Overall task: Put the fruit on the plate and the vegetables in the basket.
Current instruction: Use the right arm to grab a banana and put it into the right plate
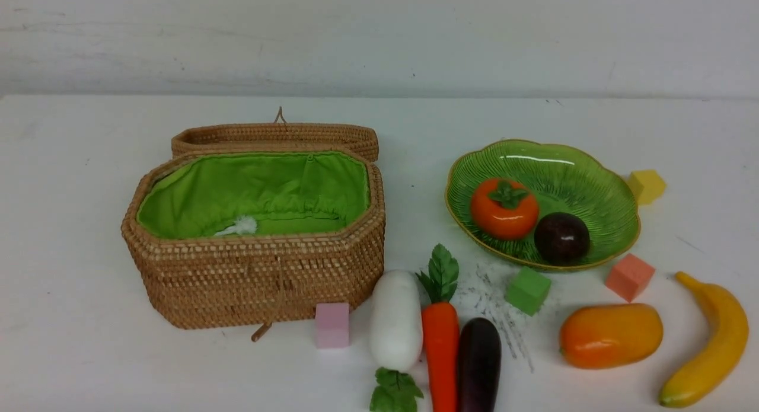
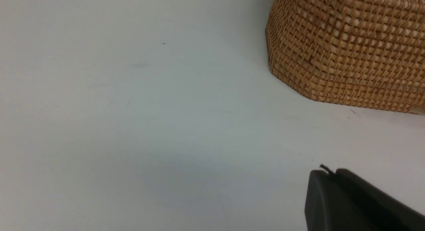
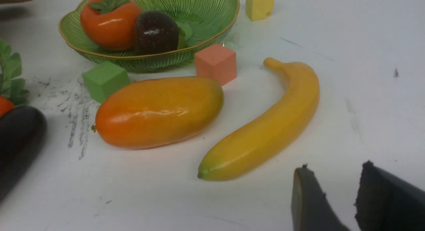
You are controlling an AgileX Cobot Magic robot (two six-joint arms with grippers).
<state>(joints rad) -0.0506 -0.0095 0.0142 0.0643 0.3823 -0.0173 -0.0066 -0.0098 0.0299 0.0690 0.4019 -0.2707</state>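
Yellow banana lies near the right gripper, whose fingers are parted and empty, its length slanting toward the green plate; the left gripper, closed, sits beside the basket.

Front view overlooks the whole desk. Wrist views sit low and close: left beside the basket, right facing banana and plate; front shows all three.

Wide bare table left of the basket for me. On my right, mango, banana, green cube and salmon cube crowd the near edge of the plate; the basket mouth stands open.
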